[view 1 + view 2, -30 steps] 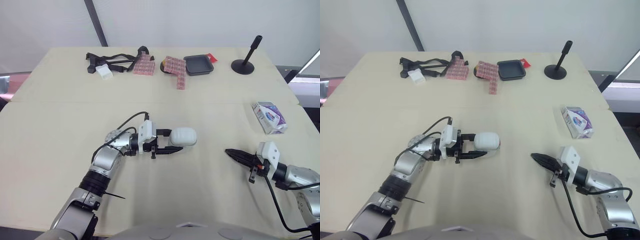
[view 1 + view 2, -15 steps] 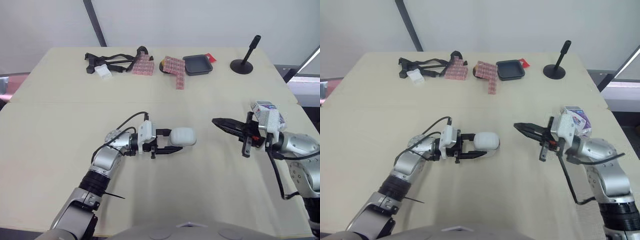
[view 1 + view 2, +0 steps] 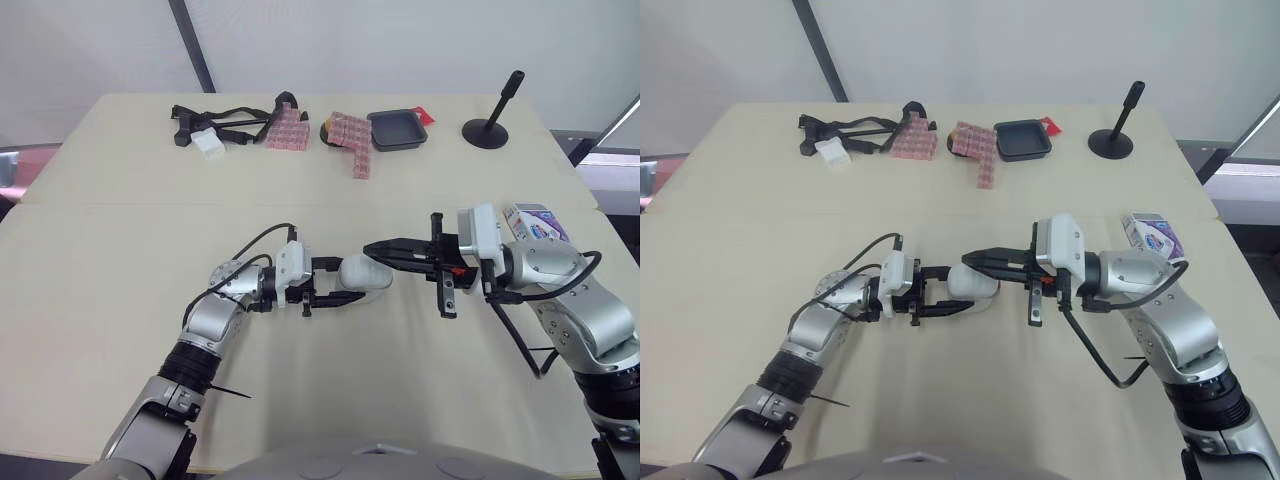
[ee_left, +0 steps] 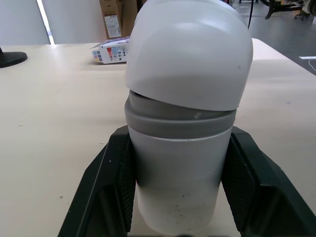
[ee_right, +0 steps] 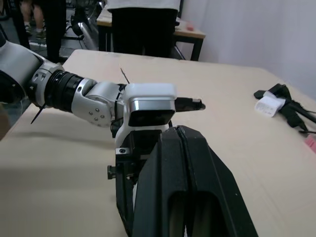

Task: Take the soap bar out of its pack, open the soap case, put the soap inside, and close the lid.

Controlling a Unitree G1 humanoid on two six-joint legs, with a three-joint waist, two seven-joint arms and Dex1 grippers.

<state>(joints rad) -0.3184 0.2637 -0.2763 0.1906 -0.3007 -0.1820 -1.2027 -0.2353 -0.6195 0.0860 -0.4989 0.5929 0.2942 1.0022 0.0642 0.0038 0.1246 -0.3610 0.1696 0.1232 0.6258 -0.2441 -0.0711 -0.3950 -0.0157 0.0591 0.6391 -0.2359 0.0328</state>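
Note:
A white soap case [image 3: 363, 273] with a grey band stands upright mid-table, and my left gripper [image 3: 350, 281] is shut on it. In the left wrist view the black fingers [image 4: 106, 192] flank the case [image 4: 182, 148], and its white lid sits slightly tilted with a thin dark gap. My right gripper [image 3: 369, 245] is shut, with its tips at the top of the case's lid end. Its fingers [image 5: 173, 163] press together, pointing at the left wrist. The purple-and-white soap pack [image 3: 540, 220] lies behind my right forearm on the table's right side.
Along the far edge lie a black strap bundle [image 3: 225, 122], pink packs [image 3: 288, 130] [image 3: 352, 142], a black tray [image 3: 397, 128] and a black stand [image 3: 487, 128]. Bare tabletop [image 3: 120, 250] surrounds both arms.
My right arm swung from the near right side up and leftward across the table, until its shut tips reached the soap case. The left gripper and case stayed put.

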